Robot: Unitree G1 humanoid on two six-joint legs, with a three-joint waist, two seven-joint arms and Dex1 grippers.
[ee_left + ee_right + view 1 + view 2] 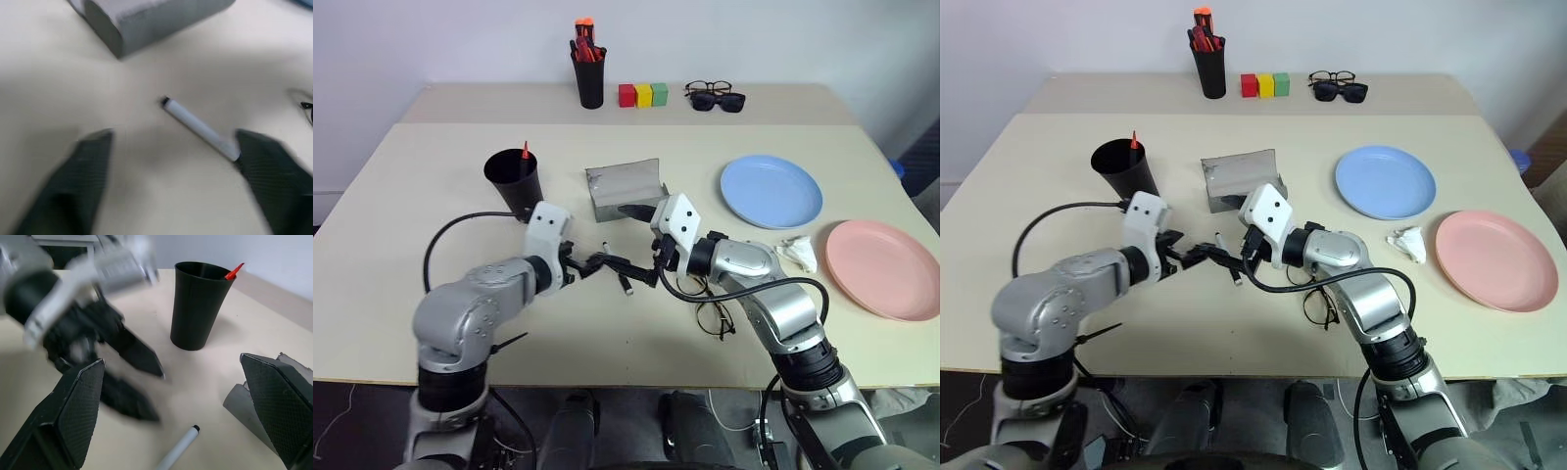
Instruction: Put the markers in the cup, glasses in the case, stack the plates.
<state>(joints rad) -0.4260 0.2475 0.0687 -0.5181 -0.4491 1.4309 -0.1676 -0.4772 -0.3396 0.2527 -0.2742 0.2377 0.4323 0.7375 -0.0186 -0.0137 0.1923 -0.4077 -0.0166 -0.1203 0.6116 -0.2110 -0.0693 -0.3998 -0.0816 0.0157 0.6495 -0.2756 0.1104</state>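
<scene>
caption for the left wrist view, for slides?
Open left gripper fingers straddle the white marker lying on the table, grey case beyond.

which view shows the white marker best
The left wrist view: the white marker lies whole on the table, framed by the open left claw. The right wrist view catches one black-capped end. In the head views it is a small sliver beside the claws, in front of the case.

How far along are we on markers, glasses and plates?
Done: the red marker stands in the cup. In hand: nothing; the open left gripper brackets the white marker lying on the table. Left: that marker, the glasses outside the case, and the blue plate and pink plate unstacked.
</scene>
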